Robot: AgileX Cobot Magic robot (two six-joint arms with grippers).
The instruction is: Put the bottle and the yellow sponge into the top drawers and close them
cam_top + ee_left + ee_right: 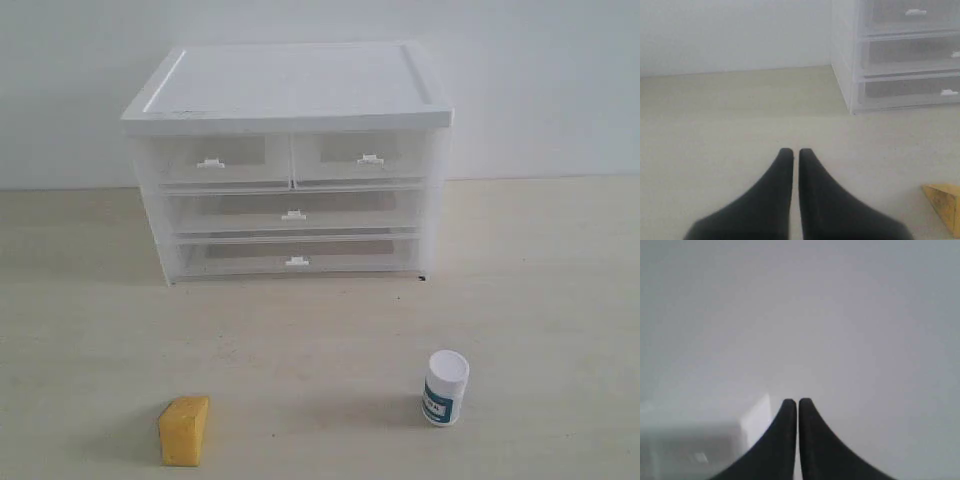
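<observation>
Yellow sponge (184,431) and upright bottle (445,388) well apart on table (320,350) before white cabinet (290,85), top drawers (225,160) shut.

Small white cylindrical plastic bottle (445,388), teal label, upright, lower right of frame. Yellow-orange wedge-shaped sponge (185,431) lower left, well apart from it. Translucent plastic top-left drawer (215,160) and top-right drawer (365,157), white handles, both shut, upper centre.
</observation>
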